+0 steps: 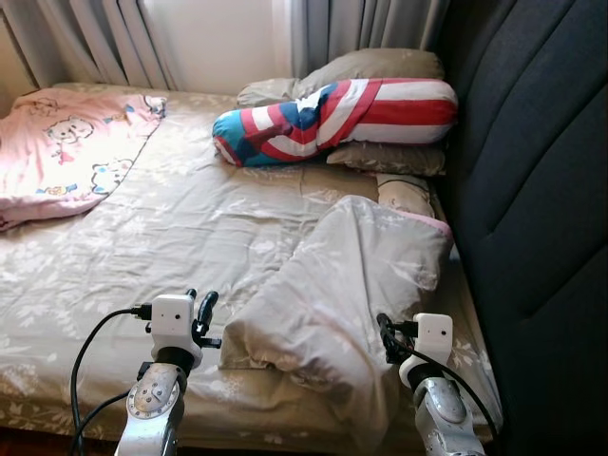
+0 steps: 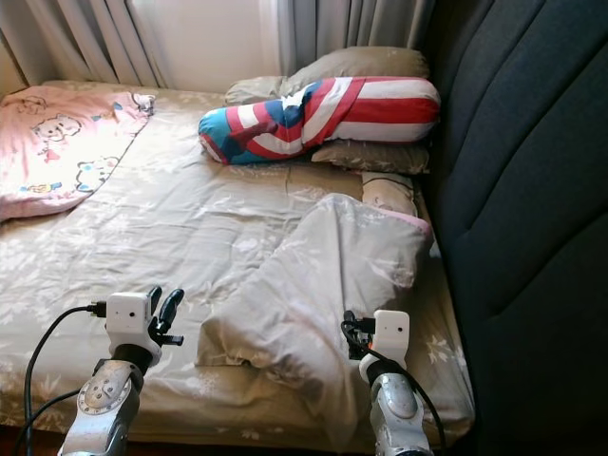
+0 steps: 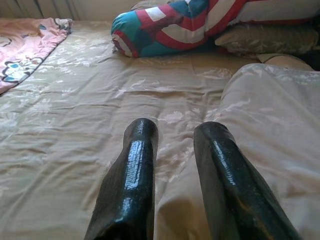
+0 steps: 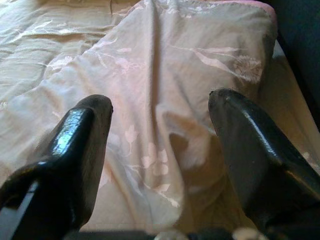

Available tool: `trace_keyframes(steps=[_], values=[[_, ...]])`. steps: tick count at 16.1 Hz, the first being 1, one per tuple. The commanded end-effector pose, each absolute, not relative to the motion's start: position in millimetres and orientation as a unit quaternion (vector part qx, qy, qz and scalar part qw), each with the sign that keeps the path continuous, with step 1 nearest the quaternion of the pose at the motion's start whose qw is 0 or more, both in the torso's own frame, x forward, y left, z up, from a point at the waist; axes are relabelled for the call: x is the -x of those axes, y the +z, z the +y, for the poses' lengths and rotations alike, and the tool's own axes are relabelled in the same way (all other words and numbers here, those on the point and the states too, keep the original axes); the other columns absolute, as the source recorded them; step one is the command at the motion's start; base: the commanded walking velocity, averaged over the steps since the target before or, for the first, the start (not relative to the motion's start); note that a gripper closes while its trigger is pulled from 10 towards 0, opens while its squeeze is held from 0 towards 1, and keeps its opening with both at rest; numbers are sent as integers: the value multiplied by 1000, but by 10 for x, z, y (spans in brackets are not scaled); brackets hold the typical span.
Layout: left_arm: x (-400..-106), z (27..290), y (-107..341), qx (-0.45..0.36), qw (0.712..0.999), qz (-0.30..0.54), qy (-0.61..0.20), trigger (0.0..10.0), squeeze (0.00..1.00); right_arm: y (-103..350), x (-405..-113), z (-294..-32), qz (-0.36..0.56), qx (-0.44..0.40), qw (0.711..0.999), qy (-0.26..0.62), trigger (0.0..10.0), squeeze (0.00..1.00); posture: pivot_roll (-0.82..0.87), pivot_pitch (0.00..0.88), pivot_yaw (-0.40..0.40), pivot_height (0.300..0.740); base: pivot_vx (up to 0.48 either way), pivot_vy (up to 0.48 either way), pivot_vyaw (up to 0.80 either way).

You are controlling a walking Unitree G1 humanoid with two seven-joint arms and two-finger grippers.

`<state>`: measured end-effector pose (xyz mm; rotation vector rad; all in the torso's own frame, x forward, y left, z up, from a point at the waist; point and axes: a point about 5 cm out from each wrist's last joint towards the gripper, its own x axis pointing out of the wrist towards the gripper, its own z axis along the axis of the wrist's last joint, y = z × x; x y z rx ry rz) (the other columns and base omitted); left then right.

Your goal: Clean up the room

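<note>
We stand at the near edge of a bed (image 1: 171,228) covered with a beige sheet that has a pale flower pattern. On the right part of the bed lies a folded-back beige duvet (image 1: 342,285), bunched in a long heap that runs from the near edge toward the pillows; a thin pink border shows at its far end. Our left gripper (image 1: 199,309) is raised over the sheet just beside the left edge of this heap, and in the left wrist view its two black fingers (image 3: 135,170) stand a little apart with only the sheet between them, holding nothing. Our right gripper (image 1: 384,334) is at the near right side of the duvet, and in the right wrist view its fingers (image 4: 80,145) are spread wide with the duvet cloth lying below and between them; we cannot tell if they touch the cloth. At the far end of the bed a bolster (image 1: 332,119) with red, white and blue stripes lies across two beige pillows (image 1: 380,65). At the far left lies a pink blanket (image 1: 66,142) with cartoon animals. A dark padded headboard (image 1: 532,190) stands along the right side, and grey curtains (image 1: 104,38) hang behind the bed.
</note>
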<state>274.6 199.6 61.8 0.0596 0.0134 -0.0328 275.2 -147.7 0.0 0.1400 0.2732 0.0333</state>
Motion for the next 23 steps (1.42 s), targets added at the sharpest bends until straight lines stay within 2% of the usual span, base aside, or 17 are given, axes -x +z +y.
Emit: trace_keyframes(steps=[1,12,15,23], values=[[-2751,1970,615,-29,999,12,-23,10000,0,10,-2754,-1489,133,-67,989,15,10000,0,55,84,-65,677,0,0,0],[-2758,2006,617,-24,999,13,-18,10000,0,-5,-2757,-1475,143,-64,987,21,10000,0,59,95,-70,677,0,0,0],[-2756,2006,616,-24,999,13,-19,10000,0,8,-2758,-1448,135,-66,988,31,10000,0,59,95,-70,653,0,0,0],[-2766,1995,636,-25,999,12,-21,10000,0,-5,-2754,-1443,142,-65,987,31,10000,0,61,99,-67,653,0,0,0]])
